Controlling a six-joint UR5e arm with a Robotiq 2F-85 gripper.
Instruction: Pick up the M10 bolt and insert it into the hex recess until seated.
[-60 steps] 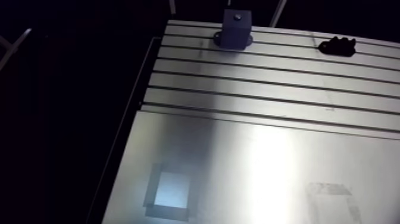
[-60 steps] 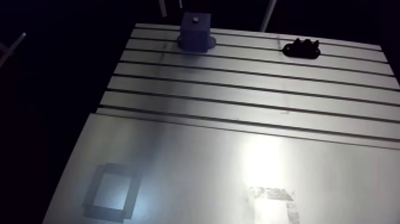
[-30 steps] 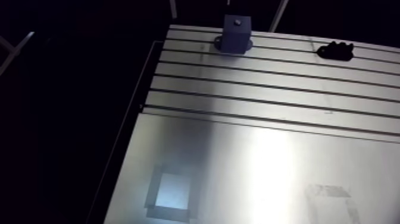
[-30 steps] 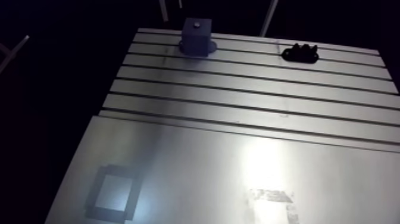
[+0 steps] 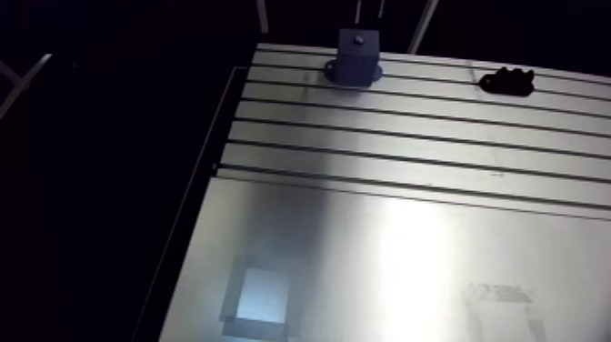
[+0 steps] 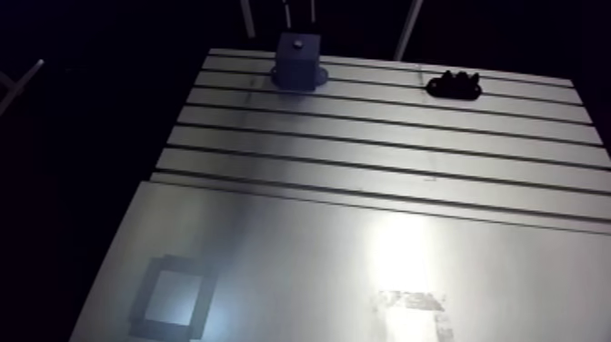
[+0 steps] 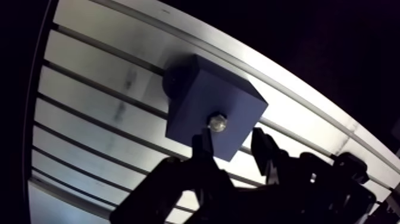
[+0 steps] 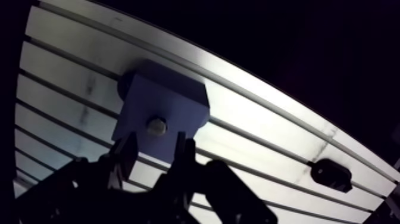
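A dark blue block (image 7: 211,113) stands on the slotted table (image 5: 382,136) near its far edge, also visible in the arm view (image 5: 357,55). A silvery bolt head (image 7: 217,123) sits in the block's top face, in the middle. My gripper (image 7: 231,143) hovers just above and beside the block, its two dark fingers (image 7: 202,143) apart on either side of the bolt head, a little short of it. Nothing is held between them. In the arm view the gripper is not clear to see.
A small black holder (image 5: 506,82) lies on the slotted rails to the right of the block. On the smooth plate nearer the camera are a dark taped square (image 5: 259,296) and a faint tape outline (image 5: 505,305). The table's left edge (image 5: 214,164) drops into darkness.
The whole arm view has shifted slightly, so the camera has moved. The block and the black holder have kept their places on the table.
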